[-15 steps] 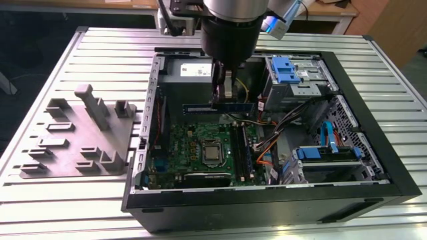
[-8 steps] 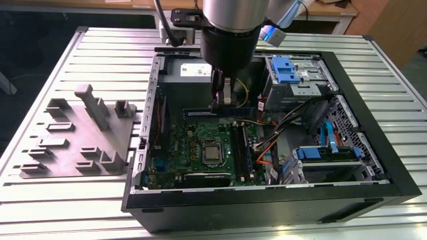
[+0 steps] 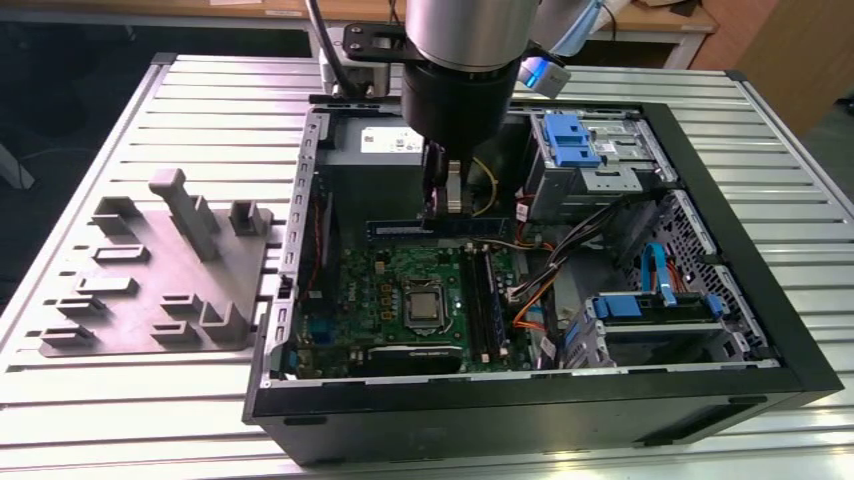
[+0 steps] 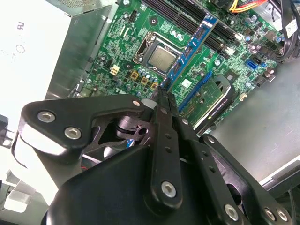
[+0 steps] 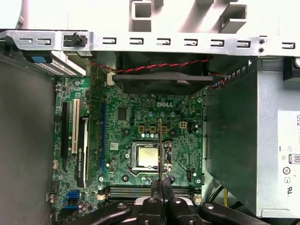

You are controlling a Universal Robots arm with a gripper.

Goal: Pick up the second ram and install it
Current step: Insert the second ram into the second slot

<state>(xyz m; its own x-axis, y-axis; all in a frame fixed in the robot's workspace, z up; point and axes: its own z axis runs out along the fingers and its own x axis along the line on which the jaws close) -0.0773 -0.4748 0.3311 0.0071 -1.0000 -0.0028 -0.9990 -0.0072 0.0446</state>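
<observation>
The second ram, a thin dark green-blue stick, hangs level above the far part of the green motherboard inside the open computer case. My gripper is shut on it from above, near its middle. In the second wrist view the ram runs out from the fingertips over the board. The first wrist view shows the ram edge-on as a thin line above the processor socket. It lies crosswise to the long black slots.
The grey holder tray with upright blocks stands on the table at the exterior view's left. Inside the case are the power supply, blue-tabbed drive cages, orange cables, a fan and a graphics card.
</observation>
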